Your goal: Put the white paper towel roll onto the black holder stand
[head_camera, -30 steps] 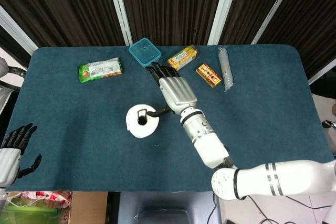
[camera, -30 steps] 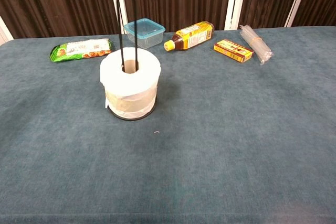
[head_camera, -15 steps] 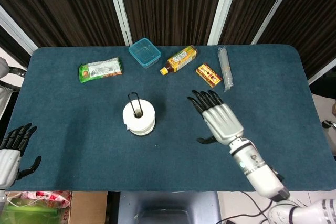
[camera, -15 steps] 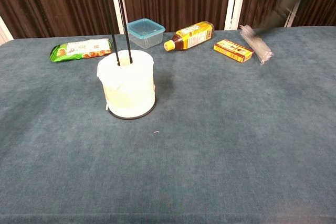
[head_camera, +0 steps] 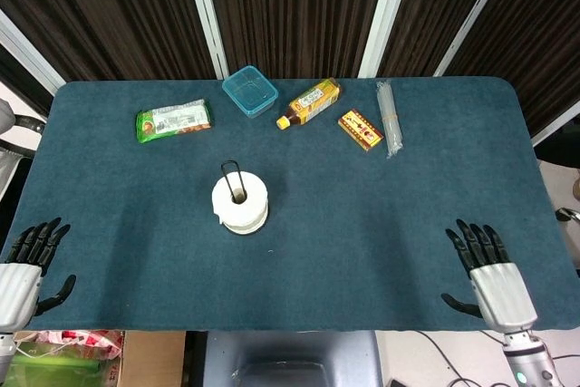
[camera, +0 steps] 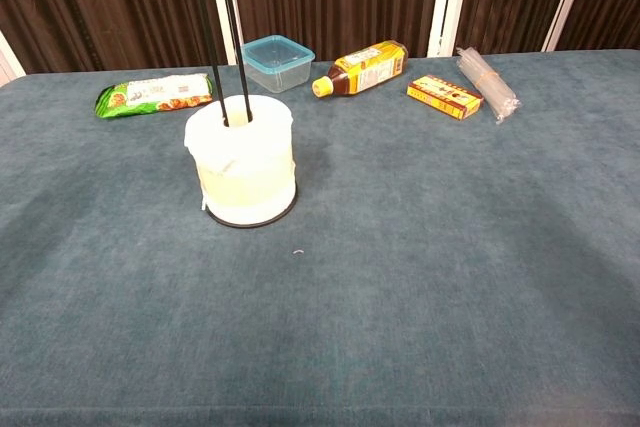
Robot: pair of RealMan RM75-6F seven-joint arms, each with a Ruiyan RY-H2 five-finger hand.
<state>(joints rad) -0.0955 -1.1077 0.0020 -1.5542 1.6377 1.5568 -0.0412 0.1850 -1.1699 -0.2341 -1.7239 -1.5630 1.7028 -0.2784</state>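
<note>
The white paper towel roll (head_camera: 240, 203) (camera: 243, 163) stands on the black holder stand (camera: 219, 47), whose tall wire loop (head_camera: 230, 172) rises through the roll's core. The stand's round base shows under the roll. My right hand (head_camera: 494, 281) hovers at the table's near right corner, fingers spread, holding nothing. At the near left corner my left hand (head_camera: 23, 269) is also spread and empty. Both hands are far from the roll. Neither hand shows in the chest view.
Along the far edge lie a green snack packet (head_camera: 173, 120), a teal lidded box (head_camera: 250, 90), a yellow bottle on its side (head_camera: 311, 101), a small orange box (head_camera: 360, 130) and a clear plastic sleeve (head_camera: 391, 117). Dark curtains hang behind the table.
My right hand has pulled back from beside the roll to the near right corner. The roll and the wire loop now lean to the left. My left hand barely moved.
</note>
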